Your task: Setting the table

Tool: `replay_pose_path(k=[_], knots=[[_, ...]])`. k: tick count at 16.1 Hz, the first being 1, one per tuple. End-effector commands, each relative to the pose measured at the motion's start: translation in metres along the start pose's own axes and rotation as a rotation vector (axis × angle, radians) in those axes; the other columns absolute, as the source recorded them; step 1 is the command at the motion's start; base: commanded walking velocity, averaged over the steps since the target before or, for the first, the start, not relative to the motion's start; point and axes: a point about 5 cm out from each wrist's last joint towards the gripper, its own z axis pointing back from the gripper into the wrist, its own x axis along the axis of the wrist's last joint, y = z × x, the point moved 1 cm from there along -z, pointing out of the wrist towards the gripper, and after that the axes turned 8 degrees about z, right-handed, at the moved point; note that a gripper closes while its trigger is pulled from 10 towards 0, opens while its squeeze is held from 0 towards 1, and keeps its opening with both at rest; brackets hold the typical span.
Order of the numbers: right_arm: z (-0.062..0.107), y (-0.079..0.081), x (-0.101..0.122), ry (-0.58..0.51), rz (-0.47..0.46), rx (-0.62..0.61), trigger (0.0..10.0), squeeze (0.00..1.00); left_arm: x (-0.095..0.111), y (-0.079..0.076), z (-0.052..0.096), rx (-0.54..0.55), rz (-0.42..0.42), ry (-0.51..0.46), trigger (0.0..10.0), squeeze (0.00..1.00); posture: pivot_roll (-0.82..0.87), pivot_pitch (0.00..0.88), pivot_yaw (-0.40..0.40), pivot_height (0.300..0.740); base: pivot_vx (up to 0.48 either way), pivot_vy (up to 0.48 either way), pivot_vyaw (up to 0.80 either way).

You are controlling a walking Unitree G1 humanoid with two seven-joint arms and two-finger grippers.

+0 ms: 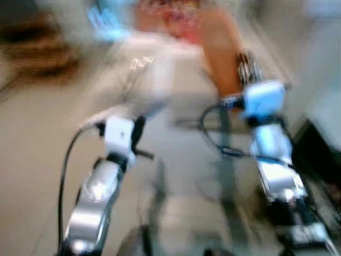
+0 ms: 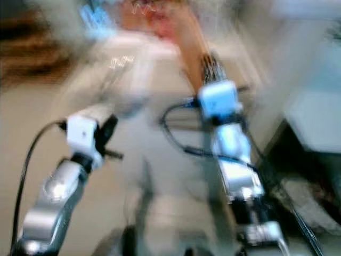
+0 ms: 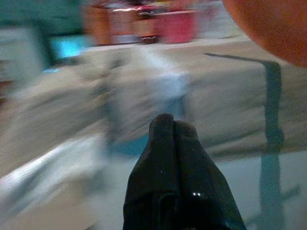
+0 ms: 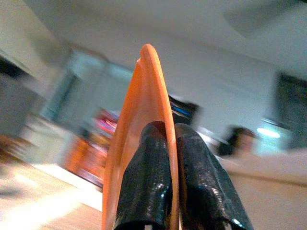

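While both head views are heavily smeared by motion, the right gripper (image 4: 171, 158) is seen clamped on an orange plate (image 4: 144, 110), one black finger on each face of the rim, with the plate held edge-on and upright. From the head, that plate (image 1: 219, 53) stands above the right wrist, raised ahead of the robot's chest. The left gripper (image 3: 173, 132) is empty, its two black fingers pressed together with no gap between them; the left arm (image 1: 101, 186) is extended forward at a lower height, a black cable (image 1: 66, 165) looping beside it. A curved orange edge of the plate (image 3: 273, 26) shows in a corner of the left wrist view. Ahead lies pale floor (image 1: 32, 160), a blurred whitish mass (image 1: 154, 58), and red and orange containers on the cloth-covered table; none can be identified further. A dark unit (image 2: 314, 181) stands close at the robot's right side.
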Motion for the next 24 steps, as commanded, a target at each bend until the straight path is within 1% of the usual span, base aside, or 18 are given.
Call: replay_pose_path(k=[1, 4, 6, 11, 21, 24], knots=[[-0.006, 0.007, 0.015, -0.067, -0.020, 0.014, 0.0, 0.00, -0.006, 0.003, 0.003, 0.007, -0.010, 0.029, 10.0, 0.00, -0.02, 0.000, 0.035, 0.740, 0.000, 0.000, 0.00], [-0.005, 0.006, 0.012, -0.059, -0.015, 0.017, 0.0, 0.00, -0.007, 0.003, 0.001, 0.000, -0.019, 0.031, 10.0, 0.00, -0.02, 0.000, 0.035, 0.740, 0.000, 0.000, 0.00], [-0.005, 0.009, 0.012, -0.058, -0.020, 0.023, 0.0, 0.00, -0.010, 0.004, -0.002, -0.001, -0.010, 0.048, 10.0, 0.00, -0.01, 0.000, 0.037, 0.740, 0.000, -0.480, 0.00], [-0.004, 0.011, 0.011, -0.048, -0.019, 0.040, 0.0, 0.00, -0.012, 0.003, -0.006, -0.023, -0.013, 0.052, 10.0, 0.00, -0.02, 0.000, 0.036, 0.740, 0.000, -0.472, 0.00], [0.002, 0.016, 0.005, -0.015, -0.029, 0.082, 0.0, 0.00, -0.040, 0.015, -0.005, 0.069, 0.029, 0.140, 10.0, 0.00, -0.02, 0.000, 0.024, 0.740, 0.000, -0.444, 0.00], [0.002, 0.017, 0.003, -0.012, -0.024, 0.090, 0.0, 0.00, -0.042, 0.015, -0.005, 0.073, 0.010, 0.147, 10.0, 0.00, -0.02, 0.000, 0.021, 0.740, 0.000, -0.417, 0.00]])
